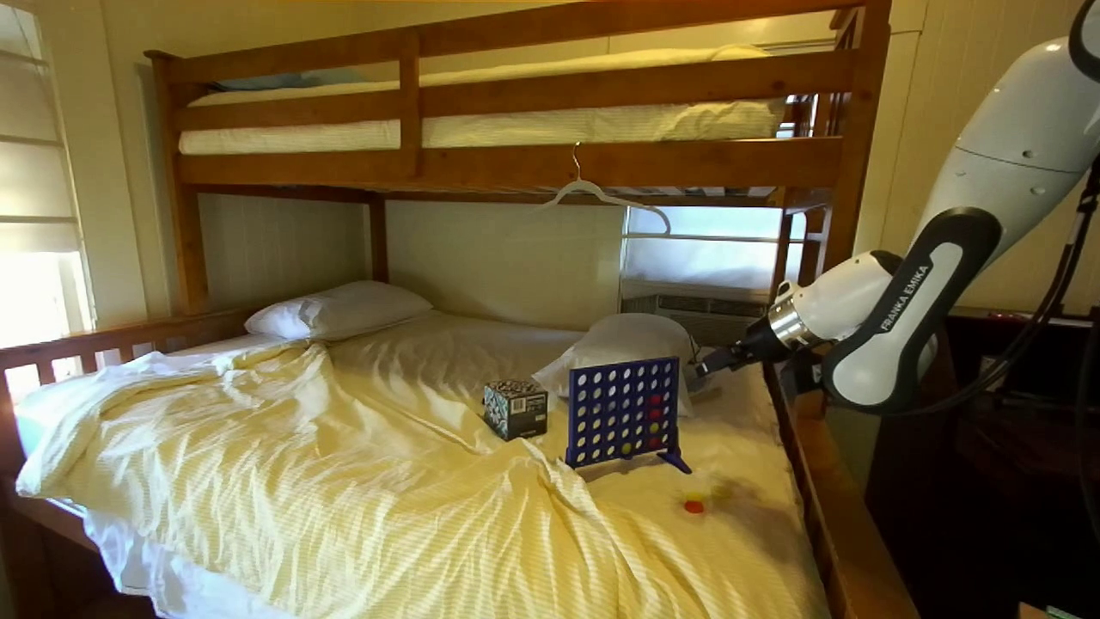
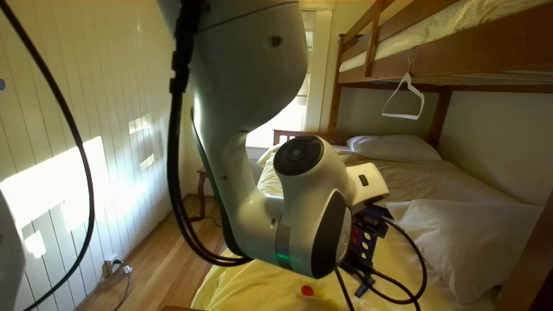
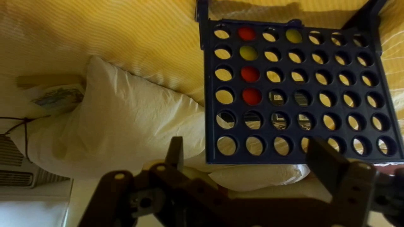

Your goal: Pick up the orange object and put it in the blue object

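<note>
The orange-red disc (image 1: 694, 507) lies flat on the yellow bed cover, in front of the grid's near foot, with a yellow disc (image 1: 694, 496) beside it. It also shows in an exterior view (image 2: 307, 290) and is out of the wrist view. The blue grid (image 1: 619, 417) stands upright on the bed. It appears upside down in the wrist view (image 3: 291, 109), with red and yellow discs in some holes. My gripper (image 1: 703, 370) is beside the grid's upper end, above the bed. In the wrist view its fingers (image 3: 246, 143) are wide apart with nothing held between them.
A dark patterned box (image 1: 516, 410) sits on the bed behind the grid. A white pillow (image 1: 636, 337) lies behind the grid and gripper. The wooden bed rail (image 1: 846, 524) runs below the arm. A hanger (image 1: 580, 187) hangs from the upper bunk.
</note>
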`<state>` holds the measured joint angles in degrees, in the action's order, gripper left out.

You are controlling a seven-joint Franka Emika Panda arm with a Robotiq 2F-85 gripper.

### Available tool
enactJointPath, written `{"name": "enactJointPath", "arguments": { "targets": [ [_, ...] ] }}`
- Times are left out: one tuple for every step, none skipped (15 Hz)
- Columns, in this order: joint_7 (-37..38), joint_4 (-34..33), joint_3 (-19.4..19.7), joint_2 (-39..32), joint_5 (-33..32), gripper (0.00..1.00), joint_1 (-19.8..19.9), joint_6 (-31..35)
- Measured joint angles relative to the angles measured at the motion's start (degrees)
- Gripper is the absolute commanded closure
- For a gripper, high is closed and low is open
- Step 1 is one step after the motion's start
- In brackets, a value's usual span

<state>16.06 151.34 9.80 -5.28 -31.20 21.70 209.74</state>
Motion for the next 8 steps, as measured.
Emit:
{"name": "enactJointPath", "arguments": {
  "targets": [
    [0.3,0.0,0.0,0.4,-0.3,0.00,0.0,-0.9],
    [0.6,0.0,0.0,0.7,-0.5,0.00,0.0,-1.6],
    [0.8,0.0,0.0,1.0,-0.8,0.00,0.0,-2.3],
    [1.1,0.0,0.0,1.2,-1.2,0.00,0.0,-3.0],
    [1.5,0.0,0.0,1.4,-1.7,0.00,0.0,-3.6],
    [1.8,0.0,0.0,1.6,-2.1,0.00,0.0,-4.0],
    [2.2,0.0,0.0,1.7,-2.4,0.00,0.0,-4.3],
    [2.4,0.0,0.0,1.7,-2.6,0.00,0.0,-4.5]
  ]
}}
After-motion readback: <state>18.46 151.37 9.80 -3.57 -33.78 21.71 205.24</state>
